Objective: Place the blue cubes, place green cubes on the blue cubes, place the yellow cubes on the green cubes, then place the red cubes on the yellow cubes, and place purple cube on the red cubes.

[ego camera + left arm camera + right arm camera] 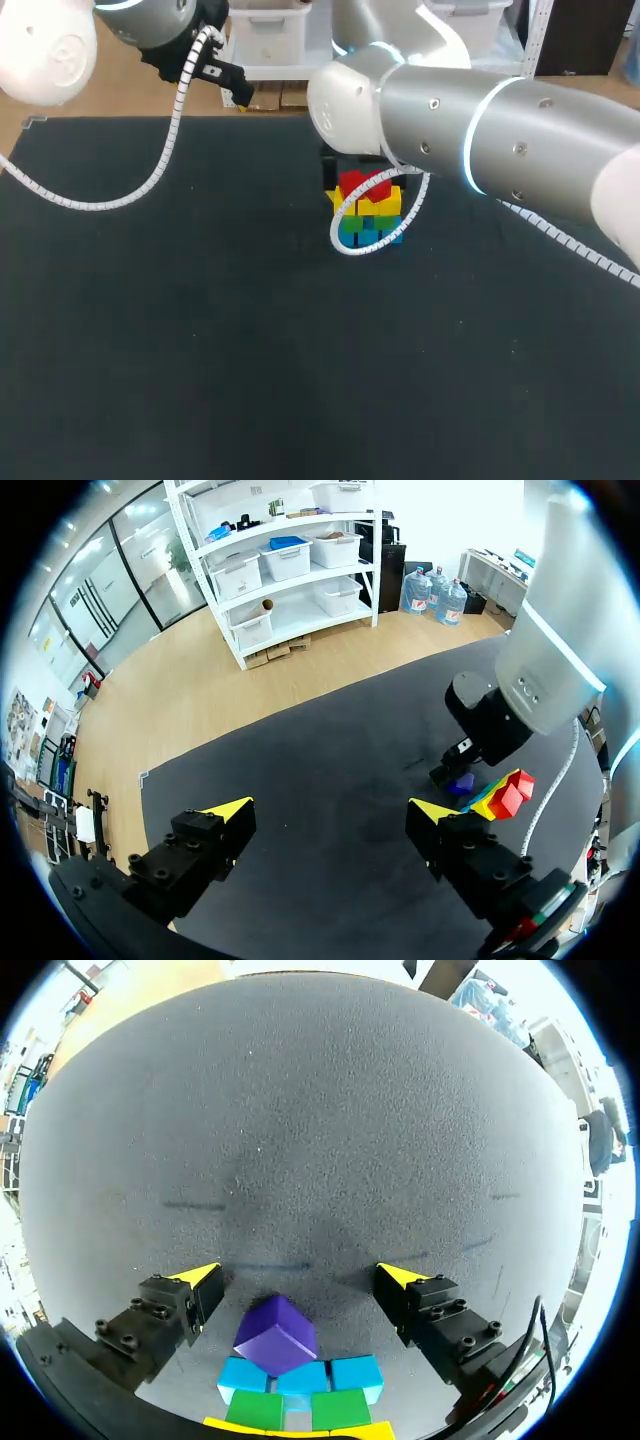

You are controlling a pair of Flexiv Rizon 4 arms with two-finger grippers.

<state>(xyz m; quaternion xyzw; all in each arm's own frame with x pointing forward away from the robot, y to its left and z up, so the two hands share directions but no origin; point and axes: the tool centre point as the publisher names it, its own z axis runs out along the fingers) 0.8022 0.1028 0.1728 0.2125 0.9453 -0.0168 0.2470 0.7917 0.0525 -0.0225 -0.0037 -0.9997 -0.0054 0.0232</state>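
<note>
One purple cube (277, 1334). Three blue cubes (300, 1378) in a row, counted in the right wrist view. Two green cubes (340, 1408) showing on them. Two red cubes (352, 184) on top, side by side at 9 and 3 o'clock. At least two yellow cubes (388, 203), exact count unclear. One stack in all, at 1 o'clock from the middle of the one table (200, 350).

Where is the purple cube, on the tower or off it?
Off. The purple cube sits on the table beside the blue cubes, between the tips of the open right gripper.
</note>
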